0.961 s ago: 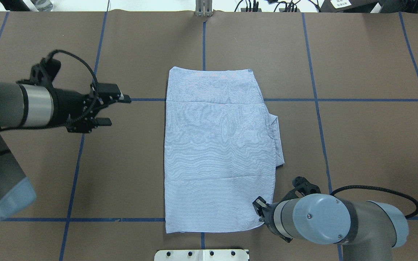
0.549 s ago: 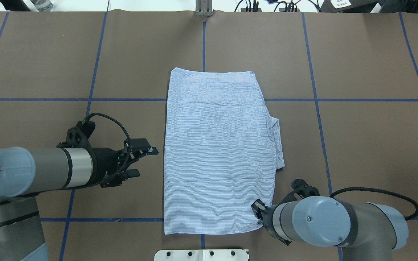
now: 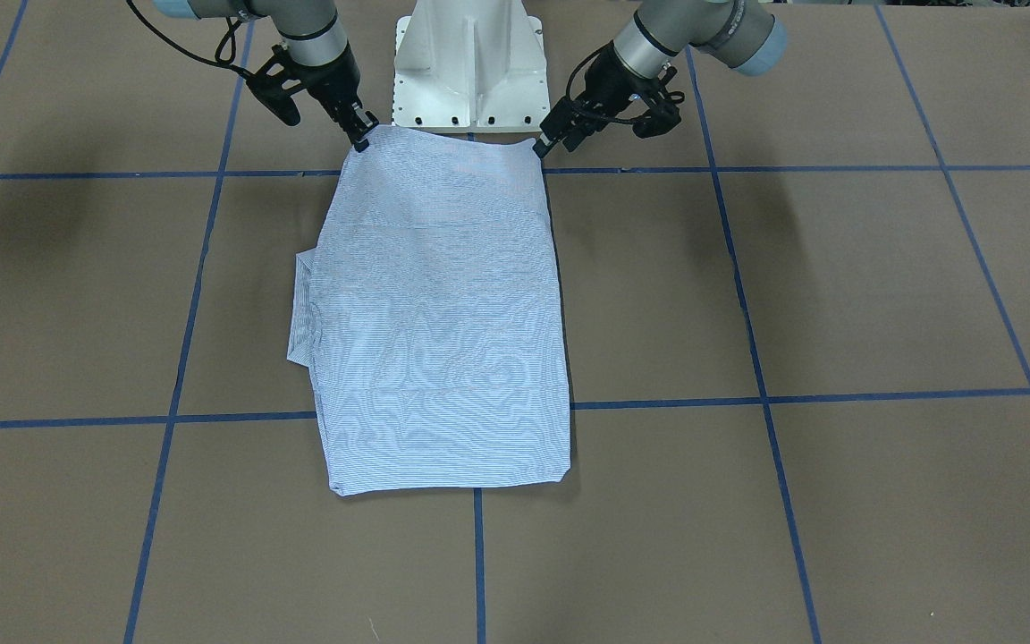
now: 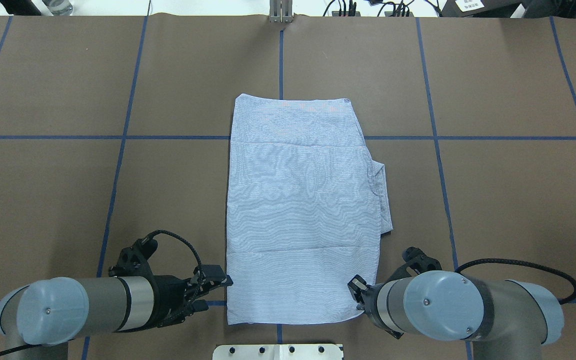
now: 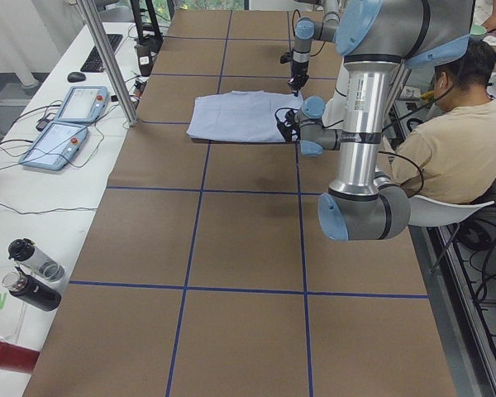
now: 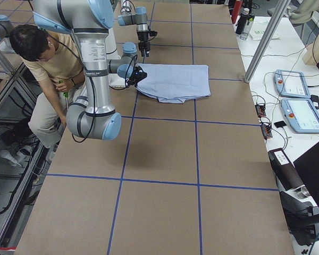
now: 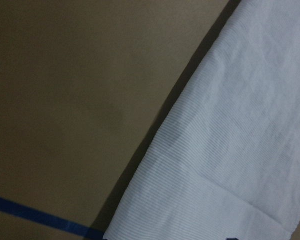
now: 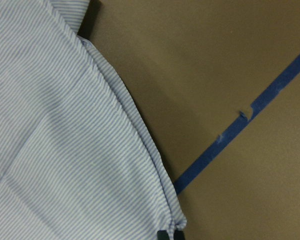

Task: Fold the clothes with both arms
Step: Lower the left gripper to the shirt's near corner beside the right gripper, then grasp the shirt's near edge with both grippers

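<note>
Blue-striped shirt (image 4: 303,210) long axis near-to-far | left pincer (image 4: 216,292) spread | right pincer (image 3: 361,135) pinching corner

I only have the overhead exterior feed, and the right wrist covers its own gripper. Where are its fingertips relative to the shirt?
Observer: In the front-facing view the right gripper has its tips right at the shirt corner nearest the white base. I can't tell whether it has pinched the cloth.
Operator: How high is the other one? I see it open, but not its height.
Observer: The front-facing view puts the left gripper low, but still a little above the cloth, beside the other base-side corner.
Operator: Anyone near the cell?
Observer: Yes, a person sits just behind the robot, visible in both side views.
</note>
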